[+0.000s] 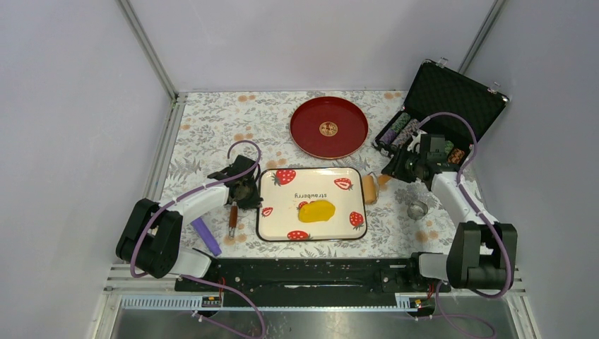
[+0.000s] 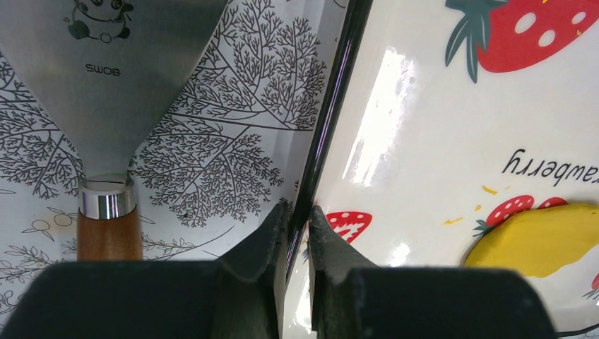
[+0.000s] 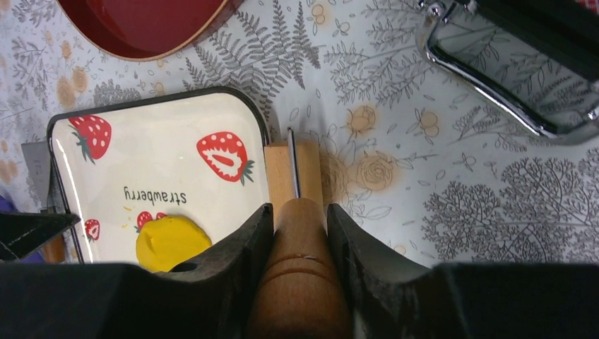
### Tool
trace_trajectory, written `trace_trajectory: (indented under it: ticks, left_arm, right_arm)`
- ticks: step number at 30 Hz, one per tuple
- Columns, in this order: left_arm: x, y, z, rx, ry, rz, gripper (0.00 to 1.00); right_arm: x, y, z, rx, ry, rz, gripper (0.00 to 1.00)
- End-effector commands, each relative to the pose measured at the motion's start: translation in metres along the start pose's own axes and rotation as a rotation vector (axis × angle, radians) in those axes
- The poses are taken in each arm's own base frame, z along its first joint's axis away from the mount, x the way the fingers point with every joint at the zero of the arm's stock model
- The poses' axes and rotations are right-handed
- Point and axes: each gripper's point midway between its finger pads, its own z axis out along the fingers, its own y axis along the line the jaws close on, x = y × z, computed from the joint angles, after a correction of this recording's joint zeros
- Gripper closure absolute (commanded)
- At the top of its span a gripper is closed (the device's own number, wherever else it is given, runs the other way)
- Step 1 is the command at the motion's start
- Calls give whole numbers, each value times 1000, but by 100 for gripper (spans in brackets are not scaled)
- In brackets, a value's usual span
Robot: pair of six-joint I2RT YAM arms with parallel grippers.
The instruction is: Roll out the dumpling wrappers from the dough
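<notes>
Yellow dough [image 1: 316, 210] lies as one flattened, uneven patch on the white strawberry tray [image 1: 314, 178], about mid-width and in its near half, just near of the printed word. I see no cut rounds on the tray, only this single patch.

From the dough, the left jaws are well off to the left. They are pressed together on the tray's dark left rim, one finger outside it and one inside, with bare glazed surface between them and the dough.

The right jaws sit to the right and farther back, beyond the tray's right edge. They pinch the wooden handle of a small roller [image 3: 300, 282], whose pale wooden head rests on the counter [image 1: 212, 134] just beside the tray's right rim. The dough is apart from that head and from those jaws.

Left of the tray a metal spatula [image 2: 106, 78] with a wooden handle lies flat, and a purple stick [image 1: 206, 236] lies nearer still. A metal ring cutter [image 1: 417, 209] sits on the right, a red plate [image 1: 329, 127] beyond the tray, and an open black case [image 1: 452, 92] at far right.
</notes>
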Motion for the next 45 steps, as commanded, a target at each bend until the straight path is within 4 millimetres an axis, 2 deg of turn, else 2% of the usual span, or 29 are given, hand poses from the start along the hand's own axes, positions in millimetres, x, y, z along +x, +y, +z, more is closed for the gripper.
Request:
trace_trajectory:
  ticks: [1,4,9,12,13,14,20,30,34,36,38,41,43,45]
  left_arm:
    - [14,51,6,-224,28,29,100]
    - [14,51,6,-223,28,30,100]
    - [14,51,6,-225,28,29,100]
    - [14,51,6,-225,29,29,100]
    - [14,51,6,-225,29,29,100]
    - [15,51,6,-224,29,30,100]
    - [14,50,6,-225,27,30,100]
    - [15,51,6,-226,29,34,100]
    - [15,50,6,-225,29,34,100]
    - [14,51,6,-226,28,34,100]
    - [14,50,6,-225,29,35,100]
    - [14,50,6,-224,29,36,100]
    - [14,51,6,-224,28,36,100]
    - [14,50,6,-223,27,36,100]
  right_arm:
    - [-26,12,9,-47,-37,-19,82]
    - [-25,12,15,-49,12,-9,68]
    - [-24,-6,16,46,52,-42,51]
    - [-25,-17,12,111,41,-64,26]
    - [-26,-18,10,118,34,-73,23]
    - [-27,-18,8,124,27,-79,14]
    - [-37,-18,-10,159,-36,-84,1]
    - [-67,-22,-76,325,-232,-37,1]
    - [-78,-6,-107,282,-361,-5,1]
    - [-81,-5,-121,288,-436,66,1]
    - [-76,-10,-132,311,-488,173,0]
    - [-63,2,-136,240,-463,170,1]
    - [-49,-1,-132,239,-428,196,1]
    - [-29,-11,-124,272,-385,247,1]
